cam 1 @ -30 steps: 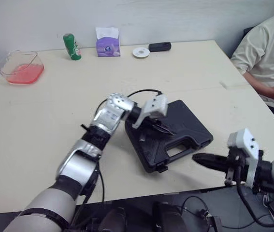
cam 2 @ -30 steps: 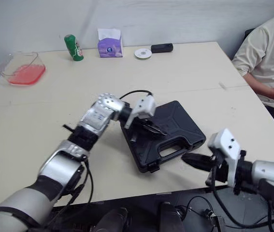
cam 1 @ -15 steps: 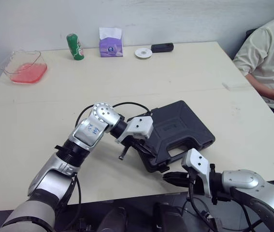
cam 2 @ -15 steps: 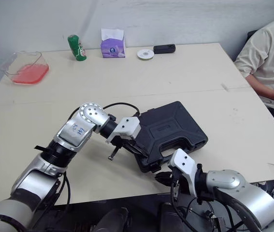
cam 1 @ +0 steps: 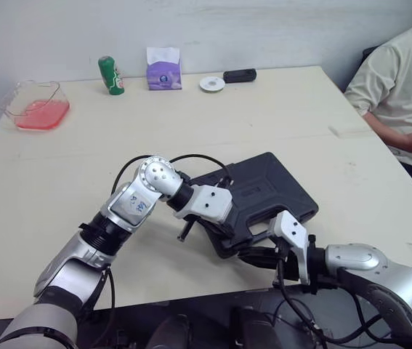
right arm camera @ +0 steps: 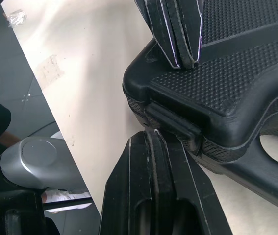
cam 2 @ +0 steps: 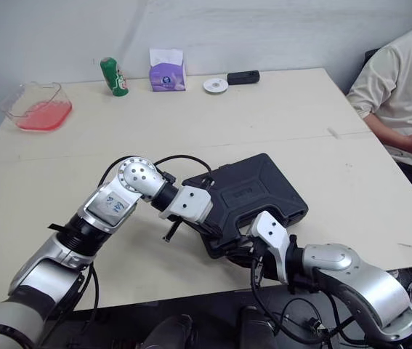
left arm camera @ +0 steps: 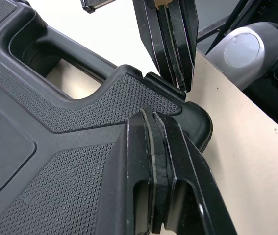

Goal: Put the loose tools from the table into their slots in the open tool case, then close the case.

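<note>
Shut, the black plastic tool case [cam 1: 264,190] lies at 5 o'clock on the cream surface [cam 1: 191,109]. The left tool [cam 1: 229,231] and right tool [cam 1: 253,254], both narrowed and empty, are set at its latch corner. It could be skidded by an off-line push.

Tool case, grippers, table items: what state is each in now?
tool case: lid down, flat on the table
latch: at the near corner; fastened or not, cannot tell
left gripper: shut, tips on the lid's corner
right gripper: shut, tips at the latch
green can: upright
clear container: holds something red
</note>
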